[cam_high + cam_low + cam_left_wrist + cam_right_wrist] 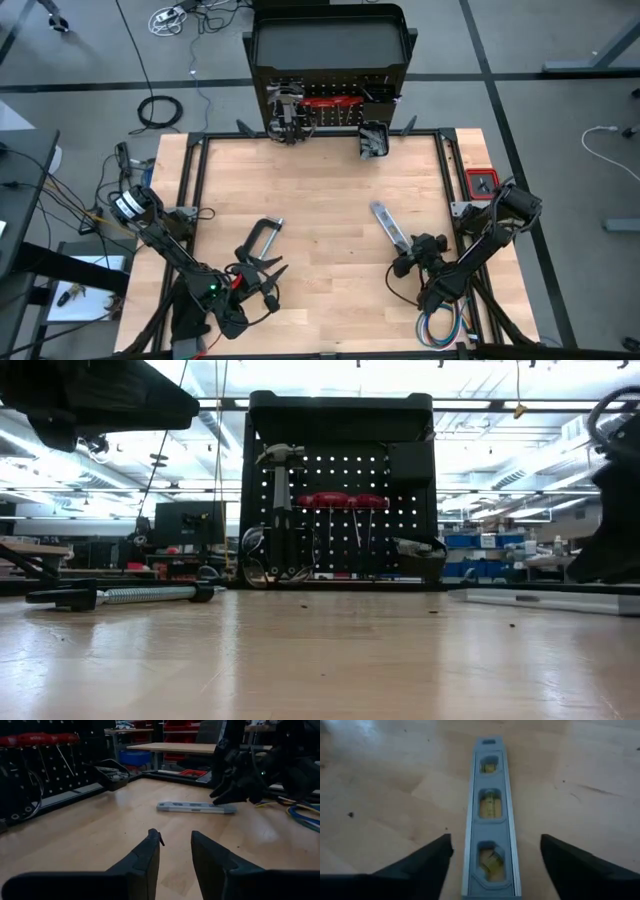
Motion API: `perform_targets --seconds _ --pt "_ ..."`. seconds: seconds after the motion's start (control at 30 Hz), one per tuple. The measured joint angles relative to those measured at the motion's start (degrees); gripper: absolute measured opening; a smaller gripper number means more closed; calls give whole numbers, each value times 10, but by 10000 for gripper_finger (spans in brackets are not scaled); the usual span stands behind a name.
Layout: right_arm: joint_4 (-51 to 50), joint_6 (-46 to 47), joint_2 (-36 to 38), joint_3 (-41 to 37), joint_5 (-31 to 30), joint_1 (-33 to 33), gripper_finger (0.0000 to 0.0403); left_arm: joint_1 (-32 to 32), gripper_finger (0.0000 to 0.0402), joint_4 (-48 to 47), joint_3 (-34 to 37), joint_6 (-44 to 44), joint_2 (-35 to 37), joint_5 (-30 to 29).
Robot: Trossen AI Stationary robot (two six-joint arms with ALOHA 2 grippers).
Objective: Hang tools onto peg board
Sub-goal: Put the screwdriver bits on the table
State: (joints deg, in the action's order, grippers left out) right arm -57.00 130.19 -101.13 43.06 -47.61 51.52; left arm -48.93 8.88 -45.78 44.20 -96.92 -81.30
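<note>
Level (490, 820) lies flat on the table (320, 190), between my right gripper's (492, 851) spread fingers, not yet touched. Best to come down centred over its near end, close squarely on the long sides, lift it flat. Peg board (330, 100) stands at the far edge, already carrying a hammer (280, 490) and red-handled screwdrivers (340, 501). My left gripper (175, 852) waits apart, empty, near the C-clamp (260, 238). Nothing blocks the path to the board.

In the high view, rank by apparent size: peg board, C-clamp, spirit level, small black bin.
1. peg board, by far the largest.
2. C-clamp and spirit level: look alike in extent, not ranked.
3. small black bin, smallest.
</note>
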Motion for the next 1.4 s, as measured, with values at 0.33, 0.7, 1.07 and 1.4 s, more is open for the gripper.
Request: perform_targets --seconds 0.33,0.7,1.07,1.4 --pt "-80 -101 50 76 -152 13 351 1 112 46 0 -90 0 71" --pt "6 -341 52 84 -160 -59 326 38 112 66 0 -141 0 105" --pt "159 -799 52 81 -53 -297 283 135 112 20 0 -143 0 119" --pt "295 -1125 103 85 -66 -420 258 156 112 -40 15 -142 0 21"
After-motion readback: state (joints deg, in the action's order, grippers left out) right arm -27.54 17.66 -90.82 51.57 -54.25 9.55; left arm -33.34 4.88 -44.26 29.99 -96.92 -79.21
